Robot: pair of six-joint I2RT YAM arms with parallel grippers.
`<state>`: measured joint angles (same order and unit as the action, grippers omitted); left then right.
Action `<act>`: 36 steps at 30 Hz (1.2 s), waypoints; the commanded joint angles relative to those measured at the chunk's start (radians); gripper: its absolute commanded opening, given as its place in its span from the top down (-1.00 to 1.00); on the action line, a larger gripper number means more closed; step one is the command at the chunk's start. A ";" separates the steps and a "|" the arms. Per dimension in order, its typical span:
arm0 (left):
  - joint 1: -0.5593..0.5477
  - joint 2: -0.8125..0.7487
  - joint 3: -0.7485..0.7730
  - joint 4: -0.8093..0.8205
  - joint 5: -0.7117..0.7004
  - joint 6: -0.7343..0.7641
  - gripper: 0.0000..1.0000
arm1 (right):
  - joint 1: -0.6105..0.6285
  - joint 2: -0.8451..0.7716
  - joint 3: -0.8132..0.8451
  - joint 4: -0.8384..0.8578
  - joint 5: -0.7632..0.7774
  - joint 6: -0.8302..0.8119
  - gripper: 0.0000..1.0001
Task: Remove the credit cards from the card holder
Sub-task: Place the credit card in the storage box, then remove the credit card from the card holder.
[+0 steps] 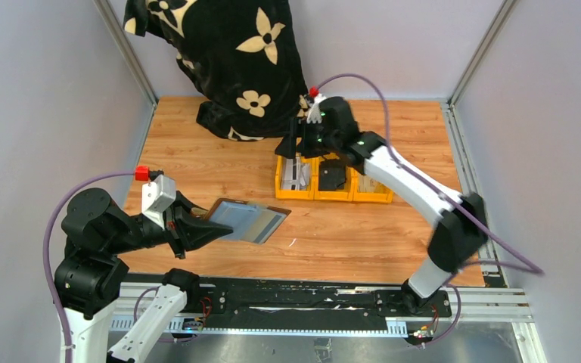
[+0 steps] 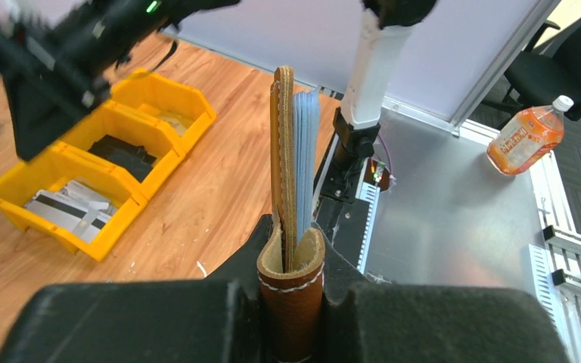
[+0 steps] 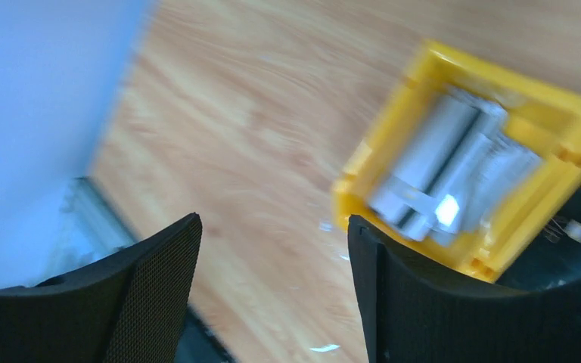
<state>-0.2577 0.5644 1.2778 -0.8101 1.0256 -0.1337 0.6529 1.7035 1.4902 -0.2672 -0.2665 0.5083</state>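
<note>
1. The left gripper (image 2: 291,306) was clenched on the folded end of the brown card holder (image 1: 250,221) and held it in the air over the near-left part of the tabletop (image 1: 197,151). A pull on a card could twist the holder out of this narrow grip.
2. The right gripper (image 1: 293,145) hung released and empty over the left yellow bin (image 1: 293,196), where pale credit cards (image 1: 296,175) lay. Whether any card sat in the holder's sleeves could not be told.
3. The surface was smooth wood laminate, so a dropped card would probably be hard to pick up. Pale walls enclosed it, and a dark flowered cloth (image 1: 227,53) hung at the far edge.
</note>
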 commanded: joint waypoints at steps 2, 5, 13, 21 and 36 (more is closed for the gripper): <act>-0.003 -0.010 -0.004 0.033 0.027 -0.003 1.00 | 0.027 -0.328 -0.180 0.286 -0.321 0.068 -0.50; -0.003 -0.011 -0.009 0.040 0.036 -0.013 1.00 | 0.030 -0.502 -0.367 0.627 -0.509 0.251 -0.56; -0.003 -0.006 -0.039 0.099 0.048 -0.080 1.00 | 0.227 -0.650 -0.472 0.831 -0.578 0.337 -0.63; -0.003 0.006 -0.038 0.126 0.051 -0.112 1.00 | 0.405 -0.606 -0.426 0.669 -0.521 0.165 -0.65; -0.003 -0.007 -0.061 0.111 0.020 -0.078 0.23 | 0.470 -0.519 -0.307 0.483 -0.224 0.090 0.87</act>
<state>-0.2577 0.5636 1.2209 -0.7185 1.0454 -0.2211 1.1095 1.1759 1.1561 0.2230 -0.5694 0.6033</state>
